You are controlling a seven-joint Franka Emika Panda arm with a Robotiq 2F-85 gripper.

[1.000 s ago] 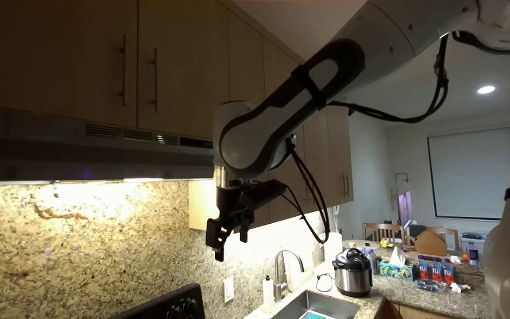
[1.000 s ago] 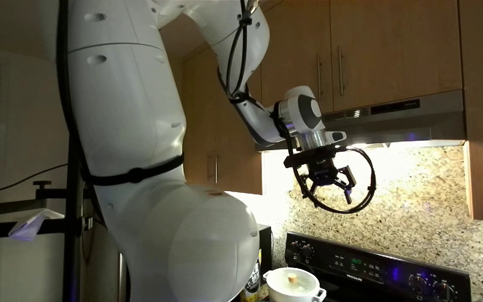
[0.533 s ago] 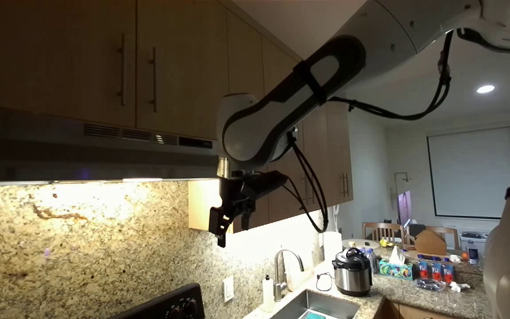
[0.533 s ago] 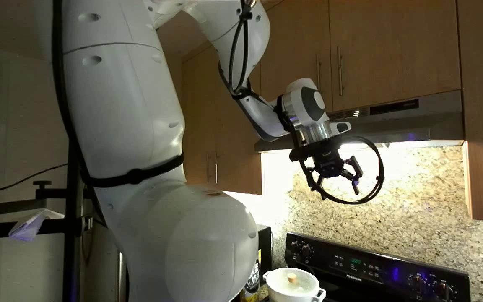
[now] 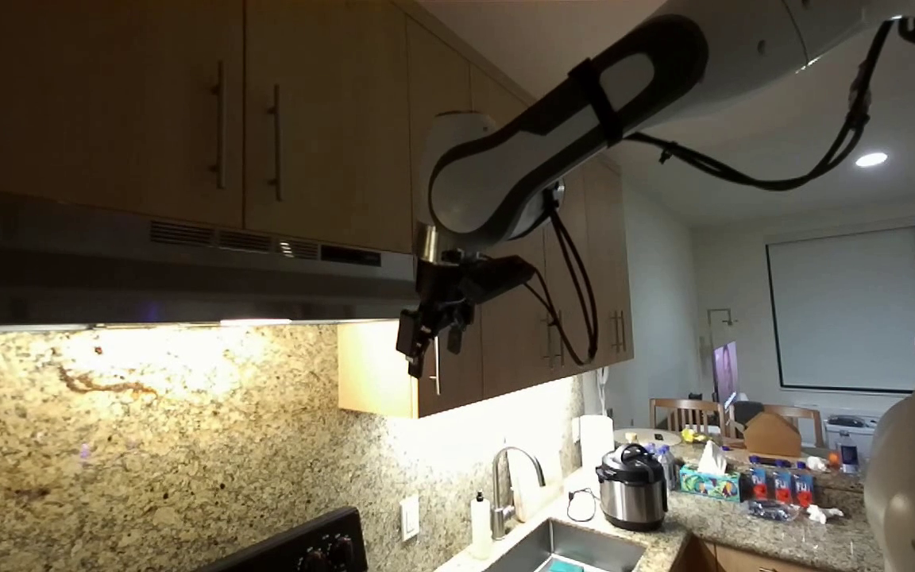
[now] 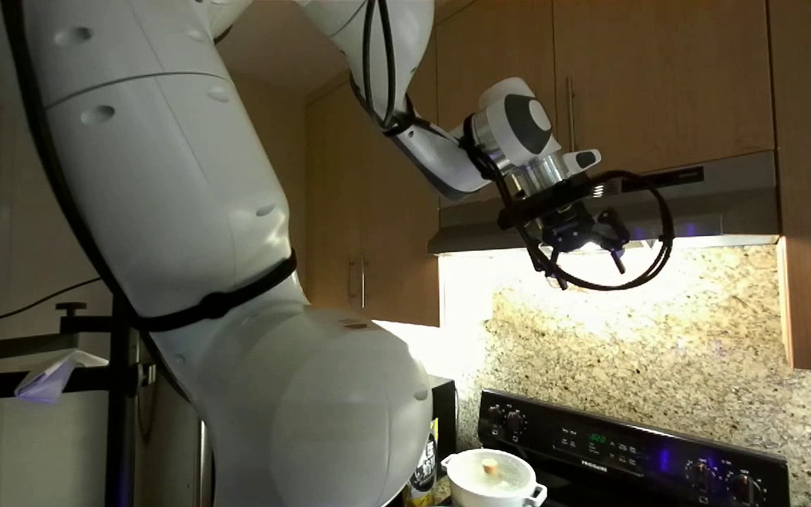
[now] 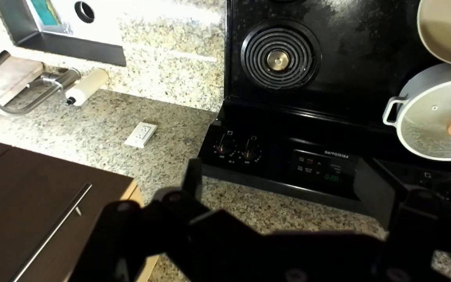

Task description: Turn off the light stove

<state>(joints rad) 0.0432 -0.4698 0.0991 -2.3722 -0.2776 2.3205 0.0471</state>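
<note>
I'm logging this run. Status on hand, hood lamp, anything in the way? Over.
Hand open, empty. Hood lamp lit. Cable loops near hand, might snag.

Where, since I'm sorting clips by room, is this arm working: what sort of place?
A kitchen, probably in a home: there's a stove with a pot on it, a lit hood above, and a sink.
</note>
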